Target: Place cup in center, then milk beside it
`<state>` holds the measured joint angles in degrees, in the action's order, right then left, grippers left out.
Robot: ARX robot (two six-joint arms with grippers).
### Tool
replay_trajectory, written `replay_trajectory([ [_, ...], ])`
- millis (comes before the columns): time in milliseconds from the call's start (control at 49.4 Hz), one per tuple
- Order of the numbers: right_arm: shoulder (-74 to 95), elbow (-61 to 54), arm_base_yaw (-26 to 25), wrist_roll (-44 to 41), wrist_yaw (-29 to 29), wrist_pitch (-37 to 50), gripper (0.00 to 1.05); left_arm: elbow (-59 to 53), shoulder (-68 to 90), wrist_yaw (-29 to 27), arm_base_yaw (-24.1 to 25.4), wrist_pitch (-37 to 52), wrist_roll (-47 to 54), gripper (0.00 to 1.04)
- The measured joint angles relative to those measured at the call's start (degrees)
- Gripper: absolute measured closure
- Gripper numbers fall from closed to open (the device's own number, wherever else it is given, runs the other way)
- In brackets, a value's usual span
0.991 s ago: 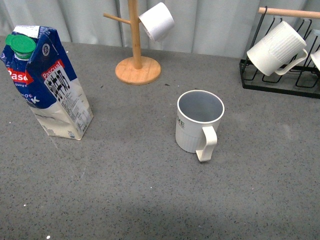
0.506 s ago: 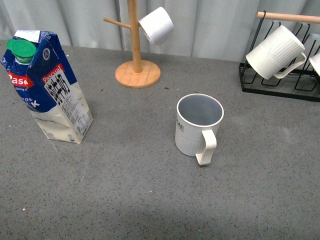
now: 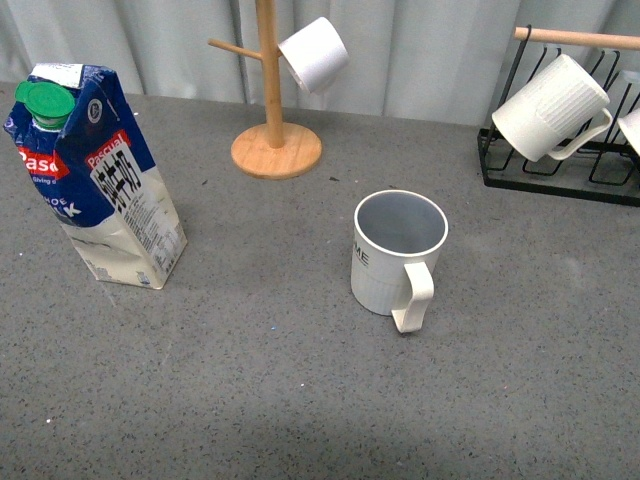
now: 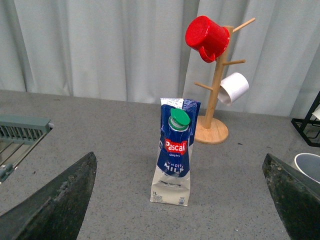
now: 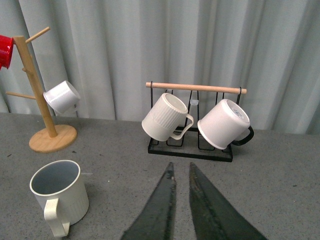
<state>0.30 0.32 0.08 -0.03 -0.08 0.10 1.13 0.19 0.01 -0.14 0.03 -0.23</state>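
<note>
The cup [image 3: 398,250], an off-white ribbed mug with a grey inside and "ME" lettering, stands upright near the table's middle, handle toward me. It also shows in the right wrist view [image 5: 59,195]. The milk [image 3: 95,178], a blue-and-white Pascual carton with a green cap, stands at the left, leaning a little. In the left wrist view the milk [image 4: 173,151] is ahead, centred between the wide-open fingers [image 4: 55,205] of my left gripper [image 4: 180,172]. My right gripper [image 5: 181,170] is shut and empty, right of the cup. Neither arm shows in the front view.
A wooden mug tree [image 3: 272,100] at the back holds a white mug [image 3: 313,47] and a red mug [image 4: 206,38]. A black rack [image 3: 560,165] at the back right holds an unlettered ribbed mug [image 3: 550,108] and another mug [image 5: 223,124]. A grey dish rack [image 4: 20,132] lies far left.
The front view has shifted slightly, so everything sits a little lower in the picture than one second ago. The cup and the milk have not moved on the table.
</note>
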Motion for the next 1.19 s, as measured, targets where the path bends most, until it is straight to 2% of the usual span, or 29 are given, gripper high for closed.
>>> replay_trajectory([
  [283,0.0,0.0,0.0,0.0,0.0,0.0,0.51,0.0,0.0,0.0,0.0,0.0,0.0,0.07],
  [445,0.0,0.0,0.0,0.0,0.0,0.0,0.14,0.0,0.0,0.0,0.0,0.0,0.0,0.07],
  [485,0.0,0.0,0.0,0.1,0.0,0.0,0.07,0.0,0.0,0.0,0.0,0.0,0.0,0.07],
  [668,0.0,0.0,0.0,0.0,0.0,0.0,0.09,0.0,0.0,0.0,0.0,0.0,0.0,0.07],
  [708,0.0,0.0,0.0,0.0,0.0,0.0,0.09,2.0,3.0,-6.0,-1.4,-5.8,-3.2,0.07],
  [769,-0.1,0.0,0.0,0.0,0.0,0.0,0.09,3.2,10.4,-8.8,-1.2,-6.7,-7.0,0.07],
  [829,-0.1,0.0,0.0,0.0,0.0,0.0,0.09,3.2,17.7,-7.0,0.2,-0.7,-8.8,0.07],
  [951,-0.1,0.0,0.0,0.0,0.0,0.0,0.09,5.7,37.6,-0.3,4.2,18.2,-11.4,0.07],
  [1011,-0.1,0.0,0.0,0.0,0.0,0.0,0.09,7.7,45.6,0.1,4.5,24.5,-11.9,0.07],
  [1193,-0.1,0.0,0.0,0.0,0.0,0.0,0.09,12.4,63.1,0.2,3.3,34.7,-12.1,0.07],
])
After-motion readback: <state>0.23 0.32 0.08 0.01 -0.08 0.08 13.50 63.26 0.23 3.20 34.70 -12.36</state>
